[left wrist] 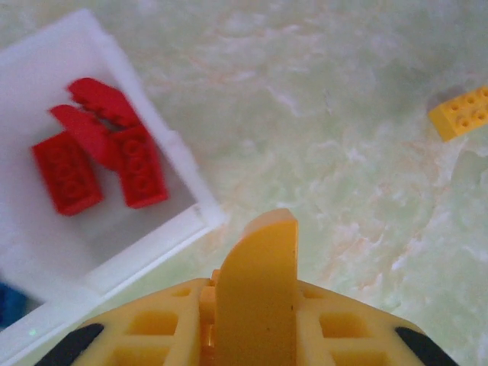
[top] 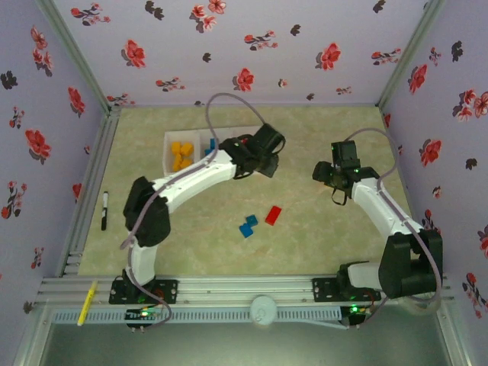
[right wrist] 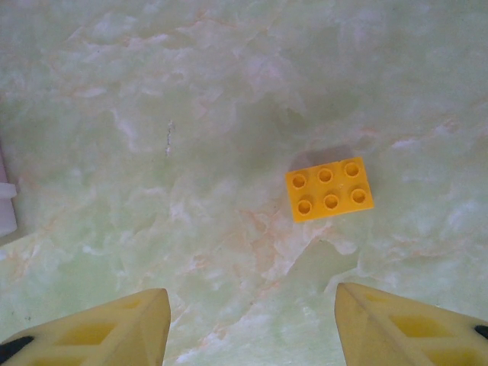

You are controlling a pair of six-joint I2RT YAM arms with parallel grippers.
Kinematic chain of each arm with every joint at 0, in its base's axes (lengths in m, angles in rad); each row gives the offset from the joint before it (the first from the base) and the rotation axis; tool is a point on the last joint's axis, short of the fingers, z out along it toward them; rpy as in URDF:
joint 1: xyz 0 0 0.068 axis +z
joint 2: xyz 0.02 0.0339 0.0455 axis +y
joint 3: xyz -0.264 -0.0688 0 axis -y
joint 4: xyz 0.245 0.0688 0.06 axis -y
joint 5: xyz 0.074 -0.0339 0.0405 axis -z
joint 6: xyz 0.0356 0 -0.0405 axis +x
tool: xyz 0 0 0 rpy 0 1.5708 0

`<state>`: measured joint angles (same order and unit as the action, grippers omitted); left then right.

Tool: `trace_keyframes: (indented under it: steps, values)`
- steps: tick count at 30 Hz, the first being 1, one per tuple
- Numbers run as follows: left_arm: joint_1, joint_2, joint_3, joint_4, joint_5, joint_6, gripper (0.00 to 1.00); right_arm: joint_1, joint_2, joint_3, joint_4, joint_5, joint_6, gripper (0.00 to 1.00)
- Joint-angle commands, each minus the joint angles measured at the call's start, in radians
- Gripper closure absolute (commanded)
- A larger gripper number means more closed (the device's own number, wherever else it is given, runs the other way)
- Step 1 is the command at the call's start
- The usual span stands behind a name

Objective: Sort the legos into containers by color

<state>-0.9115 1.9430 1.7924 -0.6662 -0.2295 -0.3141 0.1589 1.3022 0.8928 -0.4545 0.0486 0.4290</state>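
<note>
Bare table surrounds the yellow brick; the tray wall stands well aside.

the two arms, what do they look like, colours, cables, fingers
The left arm and right arm both have white tubular links with bulky black joints. A pale grey cable loops above each wrist. The fingers are yellow-orange plastic with lattice cut-outs.

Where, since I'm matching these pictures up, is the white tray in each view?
Top external: the tray sits upper left of centre, its right end under the left arm.
Left wrist: the tray is upper left, its end compartment holding red bricks.
Right wrist: a white sliver at the left edge, apparently the tray's corner.
Shared landmark: the loose yellow brick, in both wrist views.
</note>
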Motion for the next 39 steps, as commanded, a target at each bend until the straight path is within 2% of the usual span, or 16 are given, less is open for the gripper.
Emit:
trace_keyframes:
  steps: [1, 5, 10, 15, 18, 19, 21, 22, 25, 33, 39]
  values:
    - [0.071, -0.075, -0.073, -0.024, -0.071, 0.014, 0.87, -0.005, 0.002, -0.008, -0.009, 0.002, 0.003, 0.41]
    - [0.181, -0.161, -0.176, -0.021, -0.106, 0.023, 0.87, -0.007, 0.005, -0.008, -0.009, 0.005, 0.000, 0.41]
    - [0.369, -0.220, -0.310, 0.022, -0.117, 0.034, 0.86, -0.005, 0.023, -0.006, -0.004, 0.007, -0.001, 0.40]
    - [0.514, -0.192, -0.357, 0.089, -0.111, 0.060, 0.84, -0.005, 0.042, -0.005, 0.002, 0.005, -0.001, 0.40]
    - [0.566, -0.144, -0.334, 0.095, -0.103, 0.070, 0.82, -0.005, 0.051, -0.004, 0.000, 0.007, 0.001, 0.40]
    - [0.576, -0.125, -0.321, 0.097, -0.095, 0.074, 0.79, -0.005, 0.052, -0.004, -0.003, 0.010, 0.001, 0.40]
    - [0.585, -0.097, -0.290, 0.087, -0.084, 0.081, 0.59, -0.005, 0.053, -0.004, -0.006, 0.018, -0.001, 0.40]
    - [0.585, -0.089, -0.278, 0.082, -0.077, 0.087, 0.53, -0.006, 0.055, -0.001, -0.009, 0.023, -0.002, 0.39]
    - [0.586, -0.098, -0.279, 0.088, -0.052, 0.087, 0.40, -0.006, 0.068, 0.007, -0.023, 0.039, -0.009, 0.38]
    - [0.576, -0.234, -0.370, 0.102, 0.029, 0.074, 0.38, -0.007, 0.124, 0.020, -0.035, 0.094, -0.019, 0.34]
    - [0.523, -0.374, -0.473, 0.109, 0.069, 0.053, 0.36, -0.023, 0.187, 0.042, -0.052, 0.124, -0.029, 0.29]
